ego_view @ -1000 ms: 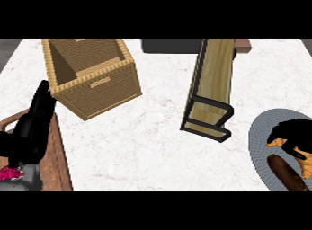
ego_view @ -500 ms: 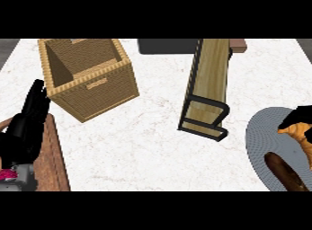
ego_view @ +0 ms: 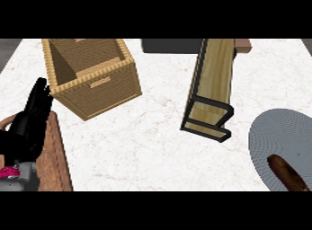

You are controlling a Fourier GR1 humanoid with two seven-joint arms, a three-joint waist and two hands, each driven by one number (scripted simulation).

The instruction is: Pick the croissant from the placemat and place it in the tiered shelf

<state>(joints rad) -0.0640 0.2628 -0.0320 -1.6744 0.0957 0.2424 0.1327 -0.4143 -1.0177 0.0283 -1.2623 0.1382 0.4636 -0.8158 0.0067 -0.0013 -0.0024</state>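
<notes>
On the white marble worktop I count one woven wicker basket, one wooden tiered shelf with a black frame and one grey round placemat carrying one dark brown pastry. One black left hand shows, fingers straight, holding nothing. Only a small tip of the croissant is visible, at the right edge.

Pretty even, bright light on my feed, no glare on the white counter. No shadows under the basket or beside the shelf.
</notes>
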